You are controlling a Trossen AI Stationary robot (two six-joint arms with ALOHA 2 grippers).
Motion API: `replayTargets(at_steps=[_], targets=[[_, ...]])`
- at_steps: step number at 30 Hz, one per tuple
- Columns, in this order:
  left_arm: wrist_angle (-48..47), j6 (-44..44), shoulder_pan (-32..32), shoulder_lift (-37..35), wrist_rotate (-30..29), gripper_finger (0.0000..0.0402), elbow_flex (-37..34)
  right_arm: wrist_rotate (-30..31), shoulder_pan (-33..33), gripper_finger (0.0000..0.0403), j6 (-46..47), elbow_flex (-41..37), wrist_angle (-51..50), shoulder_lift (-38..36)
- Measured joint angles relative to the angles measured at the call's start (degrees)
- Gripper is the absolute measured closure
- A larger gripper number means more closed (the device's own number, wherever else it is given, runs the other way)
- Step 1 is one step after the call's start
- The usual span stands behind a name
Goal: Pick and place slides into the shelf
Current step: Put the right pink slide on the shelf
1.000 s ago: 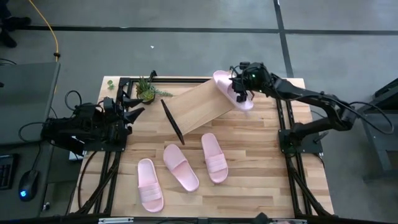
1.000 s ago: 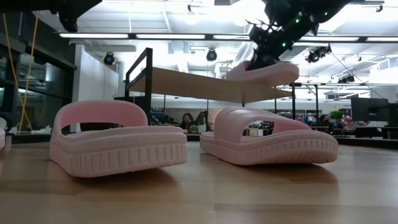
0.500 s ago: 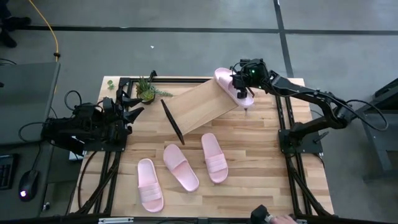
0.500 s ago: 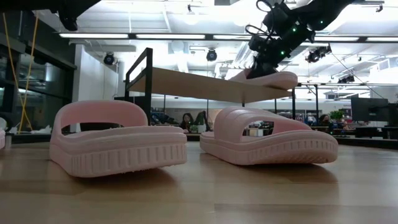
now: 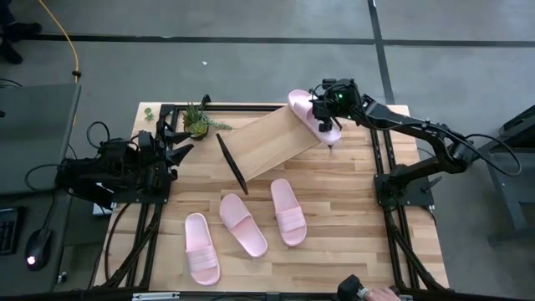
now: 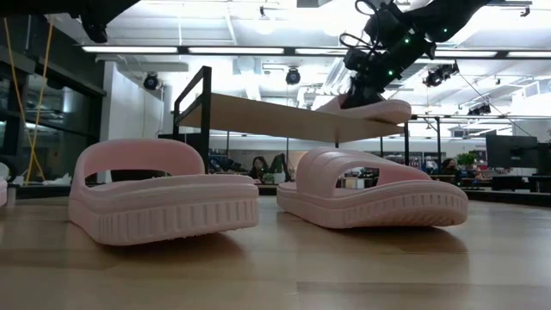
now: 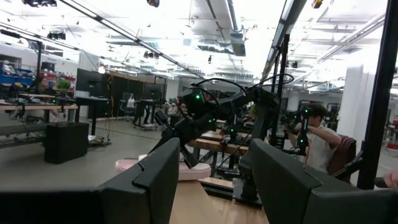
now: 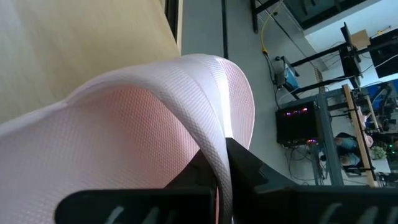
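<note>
1. Right gripper (image 5: 322, 119): over the far right end of the shelf (image 5: 267, 146), fingers pinched on the strap of one pale pink slide (image 5: 313, 118); in the right wrist view, strap (image 8: 155, 118) clamped between two dark fingertips (image 8: 249, 168).
2. Held slide: resting across the raised right edge of the slanted board, partly overhanging toward the table's right side; seen from the low view (image 6: 366, 109) lying at the top of the board with the gripper (image 6: 366, 82) above it.
3. Shelf: light-wood board in a thin black frame, set diagonally at the far middle of the table (image 5: 351, 209); no other slide on it.
4. Three more slides on the tabletop, near side of the shelf: left one (image 5: 201, 260), middle one (image 5: 243, 224), right one (image 5: 288, 211), close together but apart.
5. Left gripper (image 5: 180, 140): parked at the table's left edge, well away from the slides, fingers (image 7: 155, 180) spread apart and empty.
6. Small green plant (image 5: 197, 120): far left corner, beside the shelf frame.
</note>
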Motion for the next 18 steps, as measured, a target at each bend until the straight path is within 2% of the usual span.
replayTargets(at_steps=[18], targets=[[-0.04,-0.22,-0.01,0.0,0.08,0.0218,0.0,0.22,-0.22,0.0394,-0.8,0.0,-0.27,0.0]])
